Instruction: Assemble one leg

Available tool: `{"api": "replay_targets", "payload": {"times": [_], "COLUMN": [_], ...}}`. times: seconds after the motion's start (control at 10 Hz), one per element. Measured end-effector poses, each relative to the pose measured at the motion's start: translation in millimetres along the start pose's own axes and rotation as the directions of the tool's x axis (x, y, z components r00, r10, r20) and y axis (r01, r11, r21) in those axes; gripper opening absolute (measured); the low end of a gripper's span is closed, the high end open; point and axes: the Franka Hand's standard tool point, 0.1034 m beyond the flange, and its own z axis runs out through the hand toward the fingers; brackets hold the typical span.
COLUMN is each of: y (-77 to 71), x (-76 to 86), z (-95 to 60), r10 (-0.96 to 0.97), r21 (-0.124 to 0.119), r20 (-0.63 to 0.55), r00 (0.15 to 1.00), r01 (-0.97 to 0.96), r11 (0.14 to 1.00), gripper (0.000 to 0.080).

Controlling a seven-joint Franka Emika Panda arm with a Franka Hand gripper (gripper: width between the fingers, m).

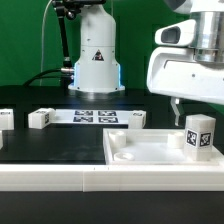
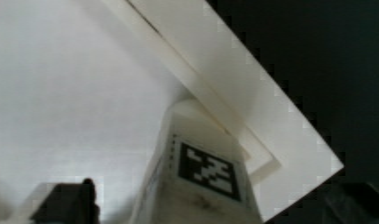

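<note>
A leg [image 1: 200, 135], a small white block with a black-and-white tag, stands upright on the right part of the large white tabletop [image 1: 140, 152]. My gripper [image 1: 190, 116] hangs just above and around its top. One thin finger [image 1: 176, 108] shows beside the leg on the exterior view's left. In the wrist view the leg [image 2: 207, 165] rises between the jaws over the tabletop [image 2: 79, 90]. A dark finger [image 2: 70, 202] stands apart from it with a gap. The gripper [image 2: 204, 208] looks open. The other finger is hidden.
Another leg [image 1: 40, 118] lies on the black table at the exterior view's left, and one more [image 1: 4, 118] at the left edge. The marker board [image 1: 95, 117] lies behind the tabletop, with a small white part [image 1: 135, 118] beside it. The robot base [image 1: 96, 60] stands at the back.
</note>
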Motion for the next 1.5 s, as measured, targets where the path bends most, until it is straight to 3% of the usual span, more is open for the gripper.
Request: {"api": "replay_targets", "payload": {"times": [0.4,0.6,0.9,1.0,1.1,1.2,1.5], "y": [2.9,-0.9,0.2,0.3,1.7,1.6,3.6], "x": [3.6,2.6,3.6,3.6,5.1,5.7,10.7], "z": [0.2,-4.4,-4.6,-4.5,-4.6,-4.9,-4.7], "r10": [-0.465,-0.581,-0.625,-0.625,-0.616,-0.6,-0.327], "r21": [-0.004,-0.017,-0.021,-0.021,-0.023,-0.023,-0.002], "r20": [0.002,-0.006,-0.009,-0.009,-0.01,-0.011,-0.025], "r00": [0.885,0.814,0.781,0.781,0.788,0.8,0.945], "r01": [0.465,0.581,0.624,0.624,0.616,0.6,0.327], "r11": [0.885,0.814,0.781,0.781,0.788,0.8,0.945], "gripper": [0.0649,0.0649,0.064,0.0421,0.0421,0.0289,0.0291]}}
